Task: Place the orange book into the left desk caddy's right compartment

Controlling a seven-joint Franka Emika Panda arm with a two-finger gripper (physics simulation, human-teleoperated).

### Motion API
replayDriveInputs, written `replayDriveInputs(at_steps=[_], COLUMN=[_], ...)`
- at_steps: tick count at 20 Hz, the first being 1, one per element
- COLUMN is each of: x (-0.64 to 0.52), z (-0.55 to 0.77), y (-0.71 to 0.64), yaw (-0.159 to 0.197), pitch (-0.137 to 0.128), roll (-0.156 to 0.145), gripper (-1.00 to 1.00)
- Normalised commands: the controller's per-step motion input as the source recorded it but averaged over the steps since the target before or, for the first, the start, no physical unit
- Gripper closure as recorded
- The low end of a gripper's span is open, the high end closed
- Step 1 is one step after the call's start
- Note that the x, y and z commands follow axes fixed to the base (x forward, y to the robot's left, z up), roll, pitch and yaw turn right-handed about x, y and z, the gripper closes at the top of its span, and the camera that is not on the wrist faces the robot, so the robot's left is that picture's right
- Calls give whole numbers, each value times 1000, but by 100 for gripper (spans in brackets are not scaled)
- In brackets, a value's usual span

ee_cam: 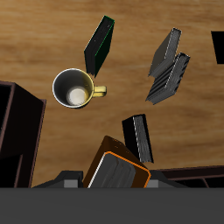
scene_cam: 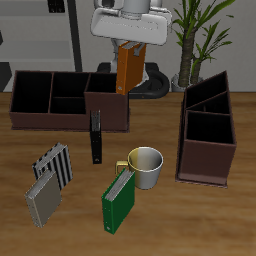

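Here the gripper [scene_cam: 128, 46] clamps the flat orange book [scene_cam: 128, 68] upright, aloft behind the black book [scene_cam: 96, 136] and the side-on caddy [scene_cam: 68, 100]; the boxy maroon right desk caddy [scene_cam: 206, 128] stands well apart

Small orange hardcover book [scene_cam: 127, 68] hangs upright in the two-finger gripper [scene_cam: 128, 50], above the back of the table [scene_cam: 160, 220], over the lengthwise dark maroon divided caddy [scene_cam: 68, 100]. End-on dark maroon divided caddy [scene_cam: 208, 130] sits well apart at the other side. Black book [scene_cam: 96, 137] stands just before the lengthwise caddy. Cream mug [scene_cam: 146, 166] is mid-table, green book [scene_cam: 120, 198] touching it, nearer the front edge. A striped book and a plain grey book lie near the front edge.
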Motion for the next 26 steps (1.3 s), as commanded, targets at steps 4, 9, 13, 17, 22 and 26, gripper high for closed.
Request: replayDriveInputs(at_steps=[4, 9, 13, 17, 22, 26], x=[91, 221, 418, 313, 278, 178], z=[138, 127, -110, -32, 119, 34], y=[620, 654, 753, 489, 494, 206], yaw=[13, 5, 40, 23, 44, 12], pitch=[-1, 24, 100, 56, -3, 5], roll=[44, 7, 19, -28, 0, 3], gripper=[100, 100, 100, 100, 100, 100])
